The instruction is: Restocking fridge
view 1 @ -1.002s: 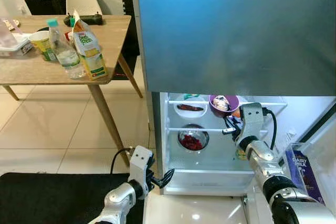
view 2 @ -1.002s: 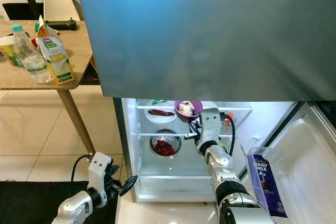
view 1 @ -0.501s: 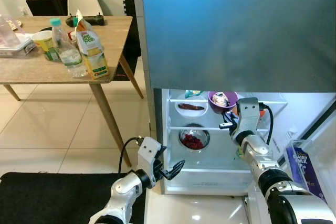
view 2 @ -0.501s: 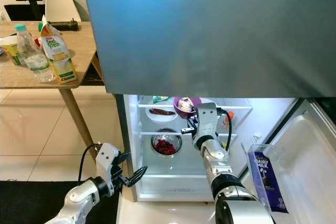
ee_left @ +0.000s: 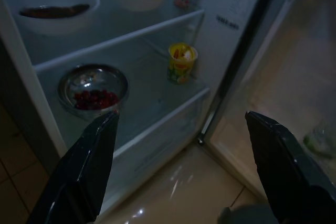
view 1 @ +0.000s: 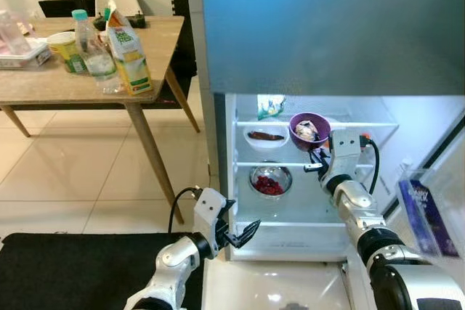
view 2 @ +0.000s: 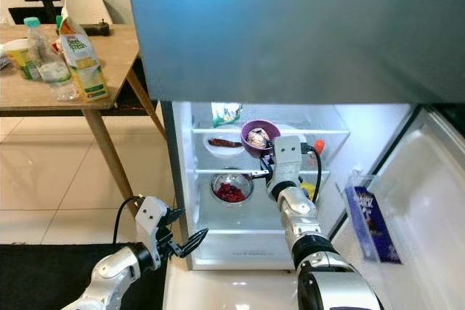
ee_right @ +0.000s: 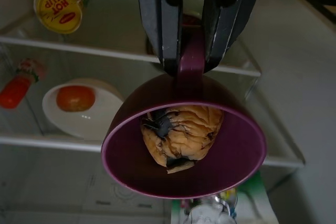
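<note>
Since the earlier frame, the right gripper [view 2: 266,173] has kept the purple cup [view 2: 259,136] at about the same place by the shelf, and the left gripper [view 1: 242,236] has risen toward the fridge's lower edge. Right gripper: fingers [ee_right: 163,19] clamped on the cup's handle, the cup at the front of the upper glass shelf [view 2: 218,129]. Seen from the right wrist, the handle points to 12 o'clock and the mouth tips toward the camera, revealing a tan pastry [ee_right: 181,135] inside. Left gripper: jaws spread wide, holding nothing. Its wrist view adds a steel bowl of red berries [ee_left: 94,90] and a yellow cup [ee_left: 181,62] on the lower shelf. At 9 o'clock from the purple cup sits a white bowl [view 2: 221,142].
</note>
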Robot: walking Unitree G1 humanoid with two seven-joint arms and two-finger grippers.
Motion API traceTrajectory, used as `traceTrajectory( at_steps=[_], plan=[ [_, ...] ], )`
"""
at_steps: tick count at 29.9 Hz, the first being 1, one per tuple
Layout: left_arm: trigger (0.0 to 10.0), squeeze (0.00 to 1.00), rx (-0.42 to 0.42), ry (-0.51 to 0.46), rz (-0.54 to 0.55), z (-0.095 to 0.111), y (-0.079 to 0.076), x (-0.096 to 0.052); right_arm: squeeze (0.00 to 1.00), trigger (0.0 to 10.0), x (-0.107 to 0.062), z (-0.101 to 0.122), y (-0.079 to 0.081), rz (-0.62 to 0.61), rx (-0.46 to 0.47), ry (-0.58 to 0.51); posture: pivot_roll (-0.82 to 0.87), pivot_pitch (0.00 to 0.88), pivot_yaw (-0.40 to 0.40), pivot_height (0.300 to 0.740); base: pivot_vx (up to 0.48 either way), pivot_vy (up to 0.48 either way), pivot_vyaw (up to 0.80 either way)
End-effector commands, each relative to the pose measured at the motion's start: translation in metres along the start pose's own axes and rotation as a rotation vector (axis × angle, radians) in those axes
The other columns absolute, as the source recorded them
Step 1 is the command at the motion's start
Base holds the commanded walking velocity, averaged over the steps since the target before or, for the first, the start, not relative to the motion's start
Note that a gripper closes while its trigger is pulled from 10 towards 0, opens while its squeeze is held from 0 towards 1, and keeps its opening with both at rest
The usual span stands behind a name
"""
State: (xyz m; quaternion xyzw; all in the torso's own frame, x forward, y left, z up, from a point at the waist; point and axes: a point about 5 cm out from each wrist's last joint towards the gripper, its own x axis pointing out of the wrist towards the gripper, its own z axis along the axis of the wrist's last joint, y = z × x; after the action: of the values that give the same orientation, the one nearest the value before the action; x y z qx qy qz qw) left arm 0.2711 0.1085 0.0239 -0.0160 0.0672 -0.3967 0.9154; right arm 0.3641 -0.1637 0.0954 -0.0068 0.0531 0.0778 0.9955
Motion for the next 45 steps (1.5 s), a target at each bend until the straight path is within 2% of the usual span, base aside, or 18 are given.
traceTrajectory(
  at_steps=[1,7,8,14,22,26,27,30,35,39,41,45],
  plan=[
    [10.0,0.00,0.011,-0.028,-0.014,0.005,-0.004,0.006,0.00,10.0,0.003,0.012,-0.002,-0.006,0.002,-0.045,-0.03,0.000,-0.001,0.616,0.000,0.000,0.00],
    [10.0,0.00,0.052,-0.089,0.012,0.021,0.002,0.011,0.00,10.0,0.005,0.020,-0.001,0.007,0.007,-0.090,-0.03,0.000,-0.003,0.611,0.000,0.000,0.00],
    [10.0,0.00,0.076,-0.136,0.029,0.034,0.006,0.014,0.00,10.0,0.007,0.026,0.002,0.032,0.022,-0.115,-0.03,0.000,-0.003,0.611,0.000,0.000,0.00],
    [10.0,0.00,0.113,-0.188,0.041,0.049,0.010,0.018,0.00,10.0,0.010,0.036,0.007,0.070,0.021,-0.151,-0.03,0.001,-0.002,0.611,0.000,0.000,0.00],
    [10.0,0.00,0.212,-0.303,0.064,0.086,0.015,0.022,0.00,10.0,0.021,0.077,0.017,0.136,0.005,-0.265,-0.03,0.022,-0.007,0.611,0.000,0.000,0.00],
    [10.0,0.00,0.231,-0.337,0.081,0.097,0.017,0.022,0.00,10.0,0.025,0.087,0.019,0.133,-0.012,-0.280,-0.03,0.034,-0.010,0.611,0.000,0.000,0.00],
    [10.0,0.00,0.241,-0.355,0.092,0.103,0.017,0.021,0.00,10.0,0.028,0.093,0.019,0.116,-0.041,-0.266,-0.02,0.046,-0.013,0.611,0.000,0.000,0.00],
    [10.0,0.00,0.243,-0.359,0.095,0.104,0.017,0.021,0.00,10.0,0.029,0.094,0.019,0.110,-0.053,-0.259,-0.02,0.046,-0.013,0.611,0.000,0.000,0.00],
    [10.0,0.00,0.264,-0.388,0.113,0.115,0.015,0.019,0.00,10.0,0.034,0.108,0.012,0.050,-0.088,-0.236,-0.02,0.096,-0.020,0.611,0.000,0.000,0.00],
    [10.0,0.00,0.269,-0.400,0.117,0.119,0.015,0.019,0.00,10.0,0.035,0.110,0.009,0.032,-0.102,-0.227,-0.02,0.103,-0.021,0.611,0.000,0.000,0.00],
    [10.0,0.00,0.280,-0.425,0.124,0.128,0.013,0.019,0.00,10.0,0.035,0.112,0.001,-0.004,-0.132,-0.195,-0.01,0.127,-0.021,0.611,0.000,0.000,0.00],
    [10.0,0.00,0.288,-0.444,0.123,0.137,0.010,0.017,0.00,10.0,0.035,0.116,-0.010,-0.049,-0.129,-0.183,-0.01,0.147,-0.017,0.596,0.000,0.000,0.00]
  ],
)
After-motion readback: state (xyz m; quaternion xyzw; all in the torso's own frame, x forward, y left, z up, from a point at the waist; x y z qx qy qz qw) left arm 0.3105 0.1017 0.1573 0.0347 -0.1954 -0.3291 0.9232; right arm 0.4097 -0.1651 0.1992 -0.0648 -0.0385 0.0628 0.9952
